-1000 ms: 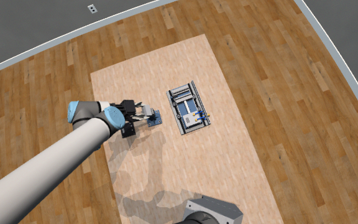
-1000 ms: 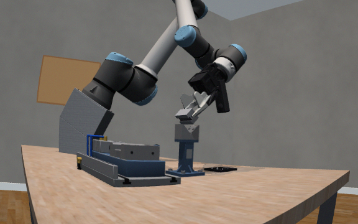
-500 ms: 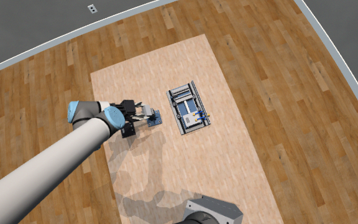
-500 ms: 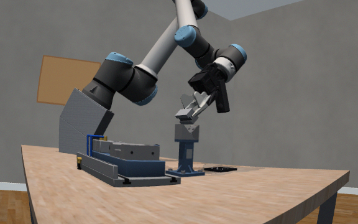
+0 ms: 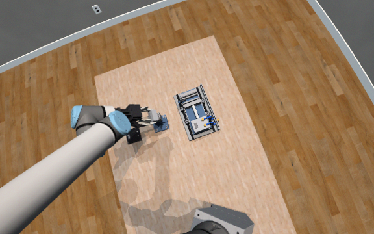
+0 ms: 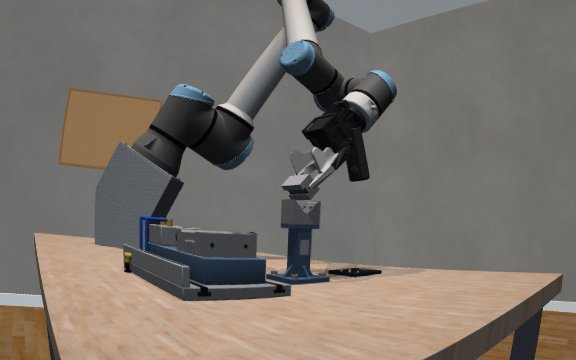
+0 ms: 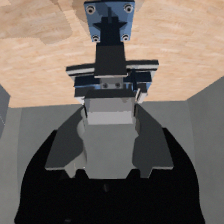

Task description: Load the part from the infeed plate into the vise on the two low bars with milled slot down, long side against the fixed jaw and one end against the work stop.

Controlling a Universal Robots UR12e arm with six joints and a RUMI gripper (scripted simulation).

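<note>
My gripper is shut on the part, a small grey block. It holds the part tilted, a little above the grey V-block on its blue stand. In the overhead view the gripper and part hang over the V-block's blue base. In the wrist view the part sits between my two fingers, with the V-block just beyond it. The vise stands open to the right; it also shows in the side view. I cannot tell which way the slot faces.
The black infeed plate lies on the table behind the V-block stand; it also shows in the overhead view under my wrist. The robot base stands at the table's near end. The vise's blue air lines rise at its left end.
</note>
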